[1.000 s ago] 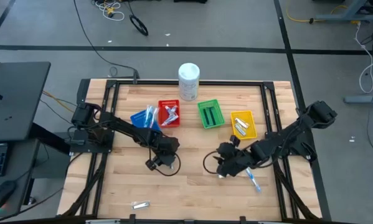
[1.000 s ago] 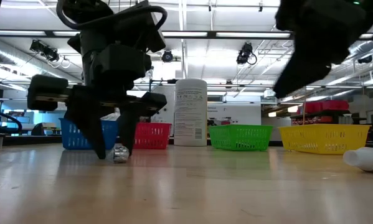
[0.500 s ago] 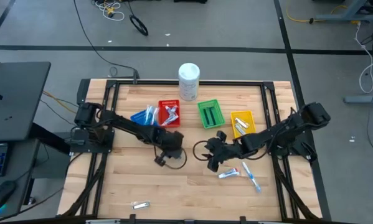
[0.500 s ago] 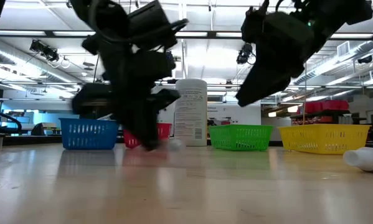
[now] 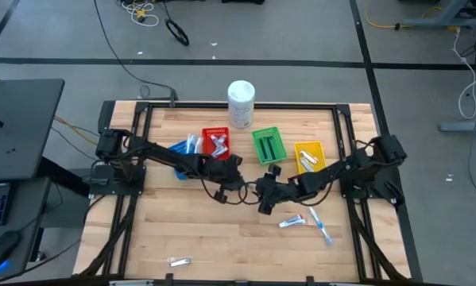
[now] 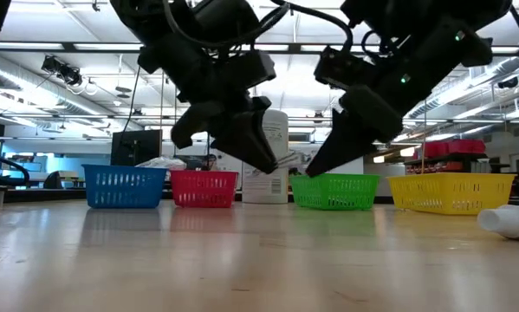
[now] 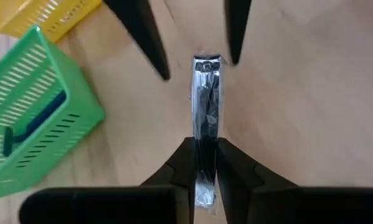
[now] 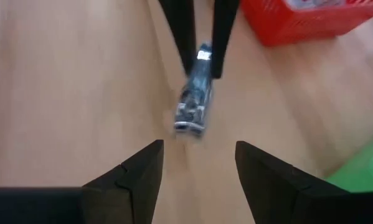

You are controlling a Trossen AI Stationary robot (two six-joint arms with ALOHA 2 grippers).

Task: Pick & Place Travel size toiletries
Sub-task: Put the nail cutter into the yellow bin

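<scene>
A small silvery clipper point(image 7: 206, 99) hangs above the middle of the table, with my left gripper point(image 7: 205, 146) point(image 5: 243, 185) shut on it. My right gripper point(image 8: 198, 149) point(image 5: 262, 199) faces it from the table's right side, open. Its fingers point(image 7: 142, 37) stand on either side of the clipper's free end without touching it. In the low view the clipper point(image 6: 285, 160) shows between the two grippers, above the table. A small toothpaste tube point(image 5: 293, 222) and a toothbrush point(image 5: 323, 229) lie flat on the table to the right. Another silvery piece point(image 5: 179, 260) lies near the front edge. My left gripper pinches the clipper's near end point(image 7: 205, 163) between its two fingers, which lie along the clipper. They come from the table's left, slanting down. The clipper sticks out past the fingertips toward the right gripper, its free end point(image 8: 189, 118) lifted clear of the table.
Blue point(image 5: 180, 149), red point(image 5: 216, 144), green point(image 5: 268, 145) and yellow point(image 5: 310, 159) baskets stand in a row behind the grippers. A white tub point(image 5: 241, 103) stands at the far edge. Bare wood lies toward the front edge.
My left gripper has shut on the clipper where it lay on the table. It has lifted the clipper clear and carried it toward the table's right and far side. My right gripper has come down and toward the left, up to the clipper's free end.
</scene>
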